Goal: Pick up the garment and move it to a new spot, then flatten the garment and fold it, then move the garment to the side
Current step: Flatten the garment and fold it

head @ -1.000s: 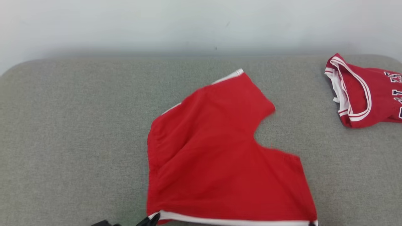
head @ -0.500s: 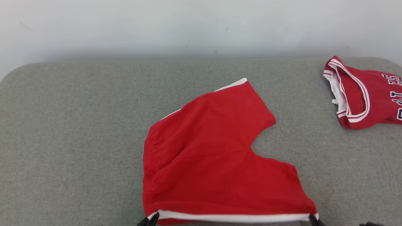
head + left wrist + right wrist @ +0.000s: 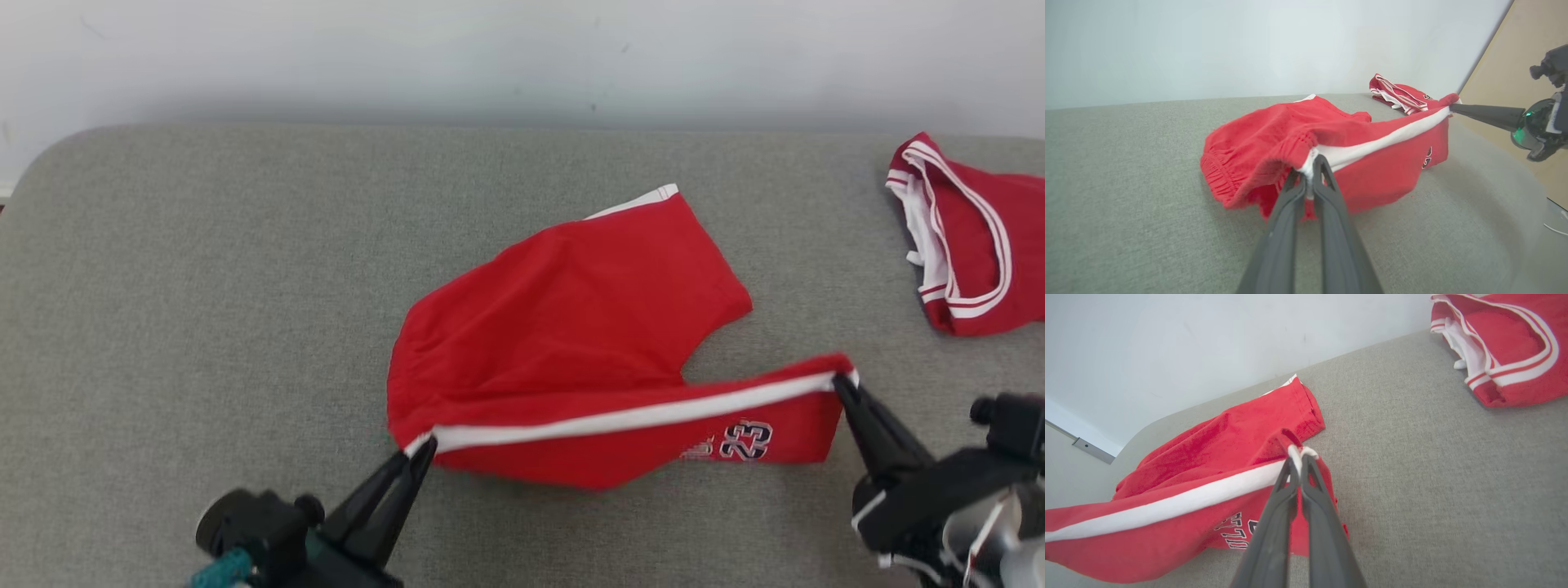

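Head view: left pincer [image 3: 420, 451] and right pincer [image 3: 841, 385] grip the garment [image 3: 571, 327] by its stripe, mid-fold; next, likely lay it across evenly.

The garment [image 3: 571, 327] hides some of its lettering (a second red garment [image 3: 971, 245] runs off-frame).

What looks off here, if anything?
Nothing damaged. The garment lies skewed, half lifted: left gripper and right gripper are shut on the two ends of its white stripe, far leg flat on the grey surface. A second red jersey sits folded at the right edge.
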You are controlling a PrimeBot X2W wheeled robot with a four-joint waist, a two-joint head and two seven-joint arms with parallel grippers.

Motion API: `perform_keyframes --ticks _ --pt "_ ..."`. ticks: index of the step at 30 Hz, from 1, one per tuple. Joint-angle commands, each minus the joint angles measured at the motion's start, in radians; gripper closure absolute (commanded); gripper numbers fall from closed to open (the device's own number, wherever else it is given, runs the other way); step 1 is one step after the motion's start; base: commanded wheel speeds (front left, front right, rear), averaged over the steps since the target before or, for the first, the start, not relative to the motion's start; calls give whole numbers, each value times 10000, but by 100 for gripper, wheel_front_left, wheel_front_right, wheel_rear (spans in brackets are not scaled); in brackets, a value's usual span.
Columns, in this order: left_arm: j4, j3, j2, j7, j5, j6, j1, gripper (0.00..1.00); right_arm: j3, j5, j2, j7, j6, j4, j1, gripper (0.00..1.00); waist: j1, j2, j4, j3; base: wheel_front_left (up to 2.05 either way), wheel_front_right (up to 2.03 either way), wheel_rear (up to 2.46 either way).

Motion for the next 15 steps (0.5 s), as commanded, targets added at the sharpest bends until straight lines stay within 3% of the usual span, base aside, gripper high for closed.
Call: perform_keyframes --ticks 1,8,15 --pt "8 0 -124 -26 -201 28 -438 100 86 119 -242 173 -28 148 -559 100 -1 -1 202 335 0 0 0" --pt "643 -104 -218 -26 -1060 28 -2254 100 534 126 -1233 867 -28 1277 -3168 100 -1 -1 441 1275 0 0 0" --pt "1750 -852 -176 -26 -1818 28 -4212 100 1587 -40 -1604 1146 -28 3285 -6123 100 -1 -1 723 2083 0 0 0"
